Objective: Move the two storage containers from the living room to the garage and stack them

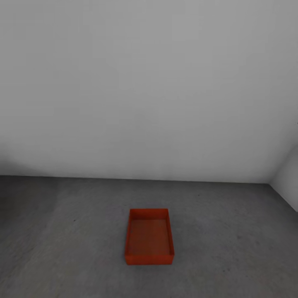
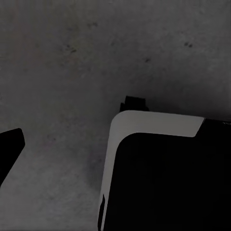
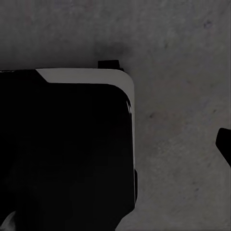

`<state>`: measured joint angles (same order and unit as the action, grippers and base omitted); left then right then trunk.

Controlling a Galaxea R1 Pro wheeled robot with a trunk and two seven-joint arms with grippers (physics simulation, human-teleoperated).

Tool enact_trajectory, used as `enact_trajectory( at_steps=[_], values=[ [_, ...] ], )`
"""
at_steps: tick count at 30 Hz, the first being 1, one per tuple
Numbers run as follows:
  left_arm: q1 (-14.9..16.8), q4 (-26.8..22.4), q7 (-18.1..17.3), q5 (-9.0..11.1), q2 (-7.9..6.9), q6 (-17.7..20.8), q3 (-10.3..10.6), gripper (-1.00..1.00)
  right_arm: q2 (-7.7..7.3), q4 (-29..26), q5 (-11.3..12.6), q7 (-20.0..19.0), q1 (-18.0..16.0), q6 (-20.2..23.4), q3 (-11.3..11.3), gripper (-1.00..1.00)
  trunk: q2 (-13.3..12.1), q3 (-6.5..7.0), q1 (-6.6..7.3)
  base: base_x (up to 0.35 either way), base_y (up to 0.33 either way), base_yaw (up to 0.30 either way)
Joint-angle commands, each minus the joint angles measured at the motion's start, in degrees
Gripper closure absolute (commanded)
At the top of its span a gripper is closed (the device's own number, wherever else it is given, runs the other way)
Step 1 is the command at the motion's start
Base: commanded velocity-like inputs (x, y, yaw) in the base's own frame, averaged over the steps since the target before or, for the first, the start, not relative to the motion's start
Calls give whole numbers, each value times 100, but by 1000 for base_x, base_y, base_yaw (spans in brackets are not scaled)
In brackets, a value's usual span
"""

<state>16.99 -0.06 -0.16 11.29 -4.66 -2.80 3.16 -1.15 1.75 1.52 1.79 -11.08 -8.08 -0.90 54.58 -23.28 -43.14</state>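
Garage: pale grey wall ahead, corner with a second wall at far right, dark mottled concrete floor below. One orange-red storage container sitting flat on floor, centre-near, open side up, empty, well clear of both walls. Second container not on it.

Step, by judgement: first container placed, roughly half done; other container to be fetched and stacked. Next move calls for bringing it here, lining long side with the placed one, lowering square onto the rim so it doesn't tip off an edge.

Wrist views: both aimed down at concrete, with robot's own black-and-white body in view on left wrist and the same body panel on right. Dark sliver at one edge of left wrist view and of right, likely a finger tip each. Other finger unseen, so fingers' spread can't be told on either side. Nothing visibly held or touched.
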Motion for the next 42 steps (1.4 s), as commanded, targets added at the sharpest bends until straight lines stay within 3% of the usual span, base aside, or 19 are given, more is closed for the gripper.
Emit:
enact_trajectory(
  at_steps=[1,4,23,28,42],
  values=[
    [3,6,-2,49,0,-18,35,-100,0,19,15,5,-8,-38,-7,-100,-38,22,22,0,0,0],
    [4,6,-2,49,0,-18,35,-100,0,19,15,5,-8,-38,-7,-100,-158,104,88,0,0,0],
    [-32,14,-8,38,10,29,39,-100,0,19,15,-3,-8,-35,-7,-100,-158,280,88,0,0,0],
    [-205,6,-10,9,107,-7,44,-100,0,19,23,-10,-7,-28,-7,-100,-158,327,88,0,0,0],
    [-222,-15,33,-51,112,-33,77,-100,0,19,35,-180,-6,-27,-7,-100,-158,457,88,0,0,0]
  ],
)
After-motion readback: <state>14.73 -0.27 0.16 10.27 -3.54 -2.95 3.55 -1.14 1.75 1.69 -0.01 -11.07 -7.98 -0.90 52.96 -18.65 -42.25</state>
